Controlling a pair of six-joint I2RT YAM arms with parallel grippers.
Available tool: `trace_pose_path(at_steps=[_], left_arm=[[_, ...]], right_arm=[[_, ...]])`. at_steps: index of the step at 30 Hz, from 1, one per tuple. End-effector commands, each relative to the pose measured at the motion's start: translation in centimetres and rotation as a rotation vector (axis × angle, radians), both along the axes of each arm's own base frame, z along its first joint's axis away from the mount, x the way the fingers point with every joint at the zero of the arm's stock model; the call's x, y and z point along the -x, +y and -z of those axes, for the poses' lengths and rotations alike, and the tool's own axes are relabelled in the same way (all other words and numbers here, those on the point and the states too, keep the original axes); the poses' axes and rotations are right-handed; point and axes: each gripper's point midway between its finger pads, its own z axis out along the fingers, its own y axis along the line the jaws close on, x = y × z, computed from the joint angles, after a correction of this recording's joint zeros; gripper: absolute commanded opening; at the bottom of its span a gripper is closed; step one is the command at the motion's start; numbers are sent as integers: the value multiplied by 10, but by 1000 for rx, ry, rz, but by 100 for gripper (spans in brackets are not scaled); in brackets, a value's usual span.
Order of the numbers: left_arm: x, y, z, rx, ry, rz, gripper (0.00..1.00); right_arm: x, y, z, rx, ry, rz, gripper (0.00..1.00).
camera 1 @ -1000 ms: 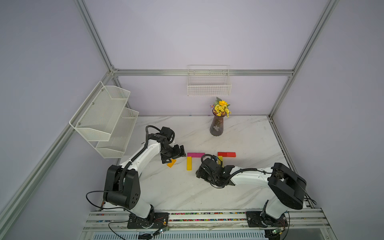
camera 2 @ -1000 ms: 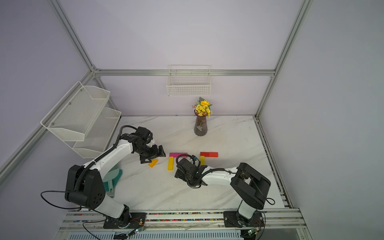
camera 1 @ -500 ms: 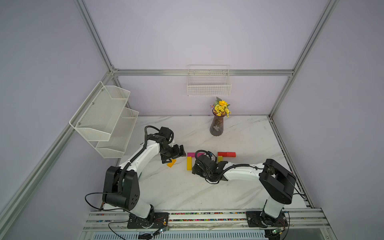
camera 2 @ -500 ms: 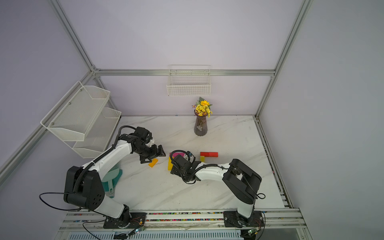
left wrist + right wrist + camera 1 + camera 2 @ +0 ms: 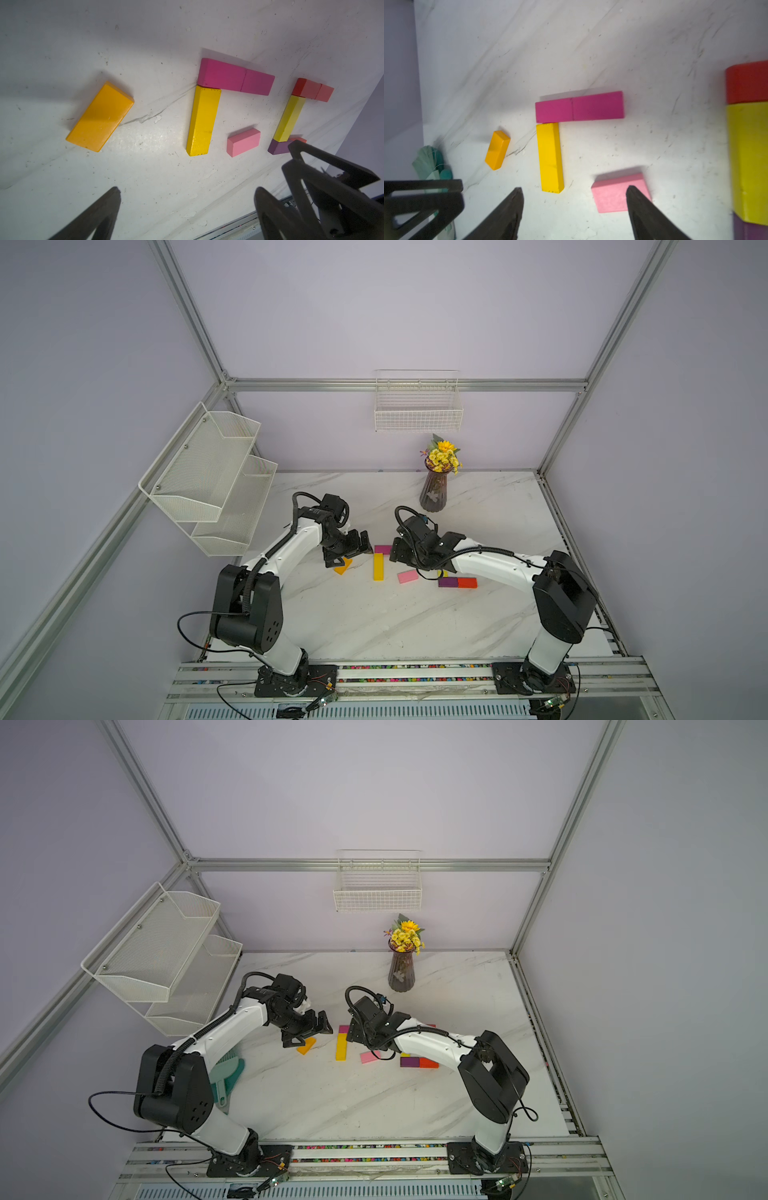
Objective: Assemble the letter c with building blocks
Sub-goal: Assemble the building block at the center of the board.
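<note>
Plainly matte rectangular blocks (image 5: 202, 120), marbled tabletop (image 5: 145, 187).

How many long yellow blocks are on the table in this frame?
2. One yellow block butts against the magenta pair. The other yellow block runs from the red blocks to the purple block. No more are visible, though some may be hidden.

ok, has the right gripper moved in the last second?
Yes. In a top view the right gripper has gone from the near end of the long yellow block toward its far end, closer to the vase.
</note>
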Motion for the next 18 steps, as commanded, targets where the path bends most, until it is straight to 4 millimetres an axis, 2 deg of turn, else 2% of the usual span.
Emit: trace_pose_path(at_steps=[1,6,18], left_arm=[[-12,1,-13,21,-49,12,100],[-14,11,-8,18,-35,-9,100],[-18,20,-5,34,-26,-30,100]], right_arm=[[12,-10,25,159,71,-100,80],[11,-16,41,281,108,-158,80],[22,-9,70,346,151,-212,80]])
